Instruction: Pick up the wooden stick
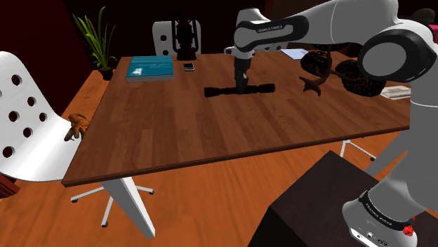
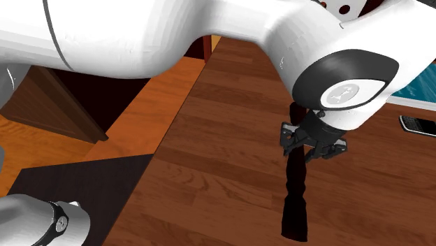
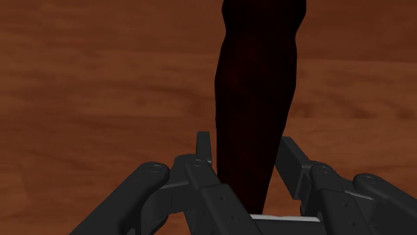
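Gripper [image 1: 242,85] [image 2: 307,143] [image 3: 244,143]: all black, lowered straight onto the table, where you have it astride the middle of the stick. In the wrist view its two fingers [image 3: 204,150] are narrowed against the stick's two sides and clasp it between them.

Item 1, dark stick [image 1: 219,92] [image 2: 295,203] [image 3: 257,80]: nearly black with a faint reddish cast and a turned, wavy outline. You will find it near the middle of the wooden table [image 1: 175,133], running crosswise in the shoulder view, one end sticking out to each side of the gripper. You cannot tell from these views whether it rests on the tabletop or sits just above it.

Item 2, teal book [image 1: 149,68]: lying flat towards the far edge of the table, well to the shoulder view's left of the stick.

Item 3, phone [image 1: 188,67] [image 2: 418,124]: small and dark-framed, just beside the book on the side nearer the stick.

Item 4, dark lantern [image 1: 185,38]: upright at the far edge, behind the phone.

Item 5, dark brown rounded objects [image 1: 319,67]: grouped at the shoulder view's right of the stick and partly behind the arm, so you cannot make out what they are.

Item 6, white chair with round holes [image 1: 28,119]: off the table's left end in the shoulder view.

Item 7, potted plant [image 1: 98,42]: on the floor beyond the table's far left corner.

Item 8, dark stand [image 1: 309,210]: at the shoulder view's lower right.
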You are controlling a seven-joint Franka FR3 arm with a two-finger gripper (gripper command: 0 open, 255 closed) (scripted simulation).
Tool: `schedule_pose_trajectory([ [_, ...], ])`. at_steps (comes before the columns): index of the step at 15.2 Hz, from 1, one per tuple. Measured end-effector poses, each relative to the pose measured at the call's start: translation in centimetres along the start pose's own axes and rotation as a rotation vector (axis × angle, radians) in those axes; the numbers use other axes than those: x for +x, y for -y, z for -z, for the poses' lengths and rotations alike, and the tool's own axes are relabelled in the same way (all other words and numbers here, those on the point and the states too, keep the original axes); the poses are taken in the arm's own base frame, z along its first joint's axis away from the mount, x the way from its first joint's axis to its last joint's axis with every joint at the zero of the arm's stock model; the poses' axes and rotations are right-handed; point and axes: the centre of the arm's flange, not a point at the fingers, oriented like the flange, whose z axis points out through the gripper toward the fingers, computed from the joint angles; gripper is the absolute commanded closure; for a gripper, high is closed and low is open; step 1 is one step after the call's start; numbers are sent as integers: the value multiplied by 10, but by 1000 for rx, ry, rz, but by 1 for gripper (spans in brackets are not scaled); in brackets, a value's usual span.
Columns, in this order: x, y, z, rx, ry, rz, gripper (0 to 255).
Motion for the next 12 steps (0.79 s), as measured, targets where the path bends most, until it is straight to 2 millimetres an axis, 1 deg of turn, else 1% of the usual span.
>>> schedule_pose_trajectory([
  [12,1,5,63,0,0,0,255],
])
